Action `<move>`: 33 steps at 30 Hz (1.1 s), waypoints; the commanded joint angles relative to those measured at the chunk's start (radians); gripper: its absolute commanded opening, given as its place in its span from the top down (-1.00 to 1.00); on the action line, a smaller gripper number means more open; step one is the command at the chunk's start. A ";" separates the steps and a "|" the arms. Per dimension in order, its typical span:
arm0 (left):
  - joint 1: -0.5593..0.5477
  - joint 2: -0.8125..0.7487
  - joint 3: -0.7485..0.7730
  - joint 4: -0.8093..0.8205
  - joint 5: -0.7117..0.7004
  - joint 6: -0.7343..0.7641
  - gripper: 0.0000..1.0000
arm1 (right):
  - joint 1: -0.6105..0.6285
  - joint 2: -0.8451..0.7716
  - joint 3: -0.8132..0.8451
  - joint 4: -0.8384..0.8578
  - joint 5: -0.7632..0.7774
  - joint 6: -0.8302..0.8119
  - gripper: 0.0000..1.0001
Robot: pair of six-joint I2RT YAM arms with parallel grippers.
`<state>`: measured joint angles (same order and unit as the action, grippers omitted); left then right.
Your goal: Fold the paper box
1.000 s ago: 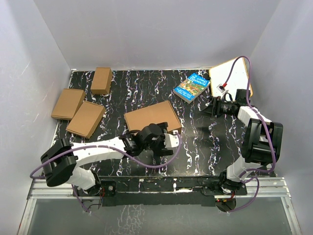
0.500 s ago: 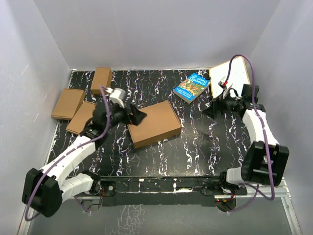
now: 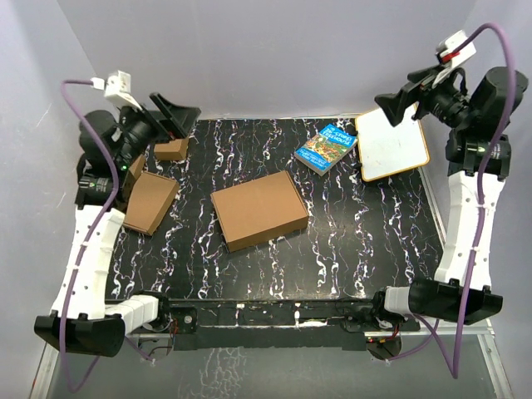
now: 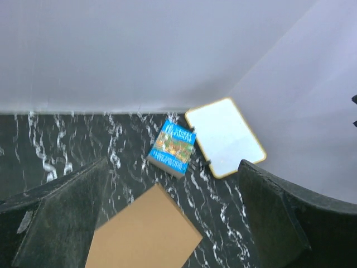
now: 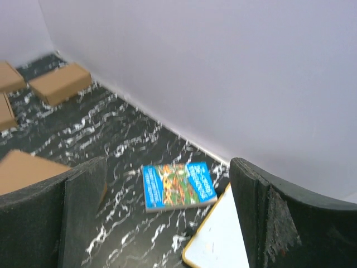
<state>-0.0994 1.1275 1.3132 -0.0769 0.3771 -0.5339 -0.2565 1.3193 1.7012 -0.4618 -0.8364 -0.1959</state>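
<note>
Both arms up high: left gripper (image 3: 179, 123) and right gripper (image 3: 389, 108) wide open, empty; box (image 3: 259, 209) sits folded flat, well apart from both.

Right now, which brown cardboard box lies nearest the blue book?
The large flat brown cardboard box at mid-table; the smaller boxes sit far left.

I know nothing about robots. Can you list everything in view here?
flat brown cardboard mailer box: one, brown, middle of table
small brown cardboard boxes: three, brown, far left of table
blue paperback book: one, blue, far side, right of centre
white board with tan rim: one, white, far right corner, beside the book
black white-veined table: one, black, under everything
left hand: one, black, raised at far left, open, empty
right hand: one, black, raised at far right, open, empty
</note>
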 commanded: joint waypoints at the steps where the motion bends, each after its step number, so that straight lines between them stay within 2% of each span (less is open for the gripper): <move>1: 0.002 0.010 0.176 -0.119 0.042 0.036 -0.95 | -0.003 -0.010 0.149 -0.035 -0.013 0.130 -1.00; 5: 0.003 0.017 0.258 -0.132 0.077 0.035 -0.95 | -0.003 -0.016 0.226 -0.050 0.014 0.224 -1.00; 9: 0.003 0.011 0.274 -0.135 0.097 0.032 -0.94 | -0.004 -0.027 0.232 -0.054 0.099 0.322 -1.00; 33: 0.003 -0.002 0.244 -0.170 0.101 0.070 -0.95 | -0.007 -0.061 0.171 -0.025 0.149 0.322 -1.00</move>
<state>-0.0994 1.1442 1.5566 -0.2577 0.4580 -0.4717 -0.2573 1.2850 1.8790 -0.5209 -0.6983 0.1081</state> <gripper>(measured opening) 0.971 0.997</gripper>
